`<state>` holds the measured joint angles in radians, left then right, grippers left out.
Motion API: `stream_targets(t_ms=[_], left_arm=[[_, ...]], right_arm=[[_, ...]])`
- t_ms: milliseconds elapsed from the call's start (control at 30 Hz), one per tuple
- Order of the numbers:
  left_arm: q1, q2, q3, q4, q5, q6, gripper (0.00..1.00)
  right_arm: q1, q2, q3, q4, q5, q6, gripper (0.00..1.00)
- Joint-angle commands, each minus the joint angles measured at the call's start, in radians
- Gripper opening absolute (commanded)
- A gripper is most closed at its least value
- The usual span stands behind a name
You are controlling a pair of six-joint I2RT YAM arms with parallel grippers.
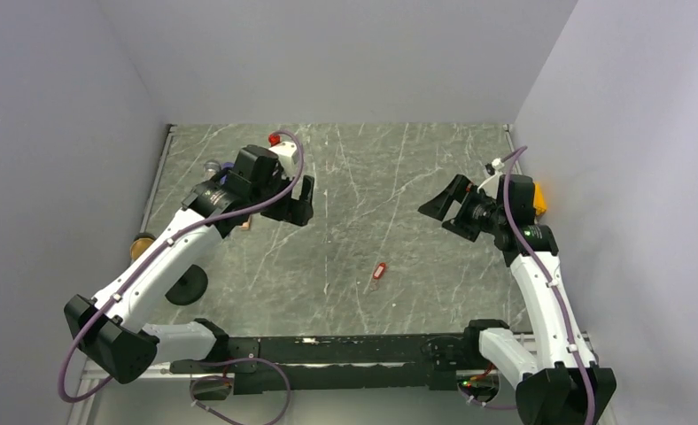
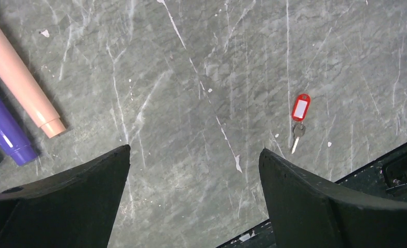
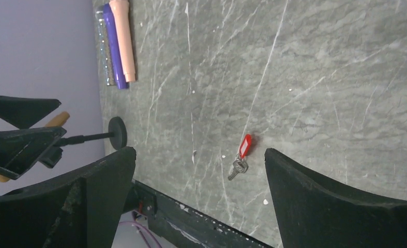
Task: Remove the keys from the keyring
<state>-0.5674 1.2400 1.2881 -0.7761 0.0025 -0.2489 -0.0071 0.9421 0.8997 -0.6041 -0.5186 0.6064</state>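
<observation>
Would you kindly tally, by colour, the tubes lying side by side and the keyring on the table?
Peach tube: 1
Purple tube: 1
Greyish tube: 1, beside the purple one
Red keyring: 1
Total: 4

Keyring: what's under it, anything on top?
Nothing on top: the keyring lies uncovered on the marble table, with a key visible on its ring. The patch of table directly beneath the red tag is hidden, but the tag looks flat on the surface.
</observation>
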Motion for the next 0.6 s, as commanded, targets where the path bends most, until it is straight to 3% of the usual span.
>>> stream_targets(t_ms=[0,400,567], left_arm=[[-0.022,-0.002,-0.008,0.007,0.019,0.020,0.99],[-0.094,0.030,-0.017,-0.007,0.059,0.018,0.95],[-0.105,0.020,-0.035,-0.006,0.062,0.012,0.94]], right_arm=[[0.022,-0.002,-0.030,0.023,-0.048,0.011,1.00],[0.262,0.109,-0.205,0.230,-0.046,0.101,1.00],[0.313,0.204,-0.260,0.340,-0.066,0.126,0.90]])
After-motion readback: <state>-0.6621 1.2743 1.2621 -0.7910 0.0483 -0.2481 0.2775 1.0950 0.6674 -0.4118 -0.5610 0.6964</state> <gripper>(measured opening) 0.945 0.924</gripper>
